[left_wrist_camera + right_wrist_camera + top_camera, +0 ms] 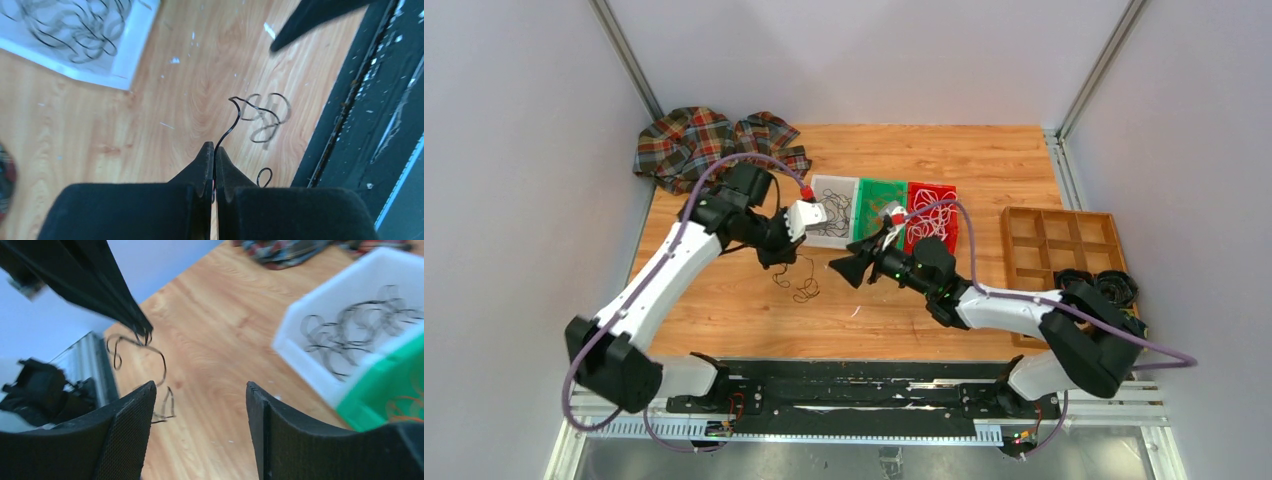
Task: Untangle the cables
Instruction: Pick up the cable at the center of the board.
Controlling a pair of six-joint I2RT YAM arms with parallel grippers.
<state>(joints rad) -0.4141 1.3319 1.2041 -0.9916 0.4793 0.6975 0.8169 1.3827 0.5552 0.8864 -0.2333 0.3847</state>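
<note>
Wood table [984,200] w/ white bin [137,50] at back; R gripper [200,390] fingers wide apart, holding nothing; L gripper [214,150] pinched tight on thin black cable [239,116], which hangs from it, curling just above the table's front-centre.

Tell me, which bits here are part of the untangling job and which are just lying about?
In the job: black cable, pinched by the left tool; open right tool; cable-filled white bin, green bin, red bin.
Lying about: plaid cloth; wooden compartment tray; dark rolled coils.
</note>
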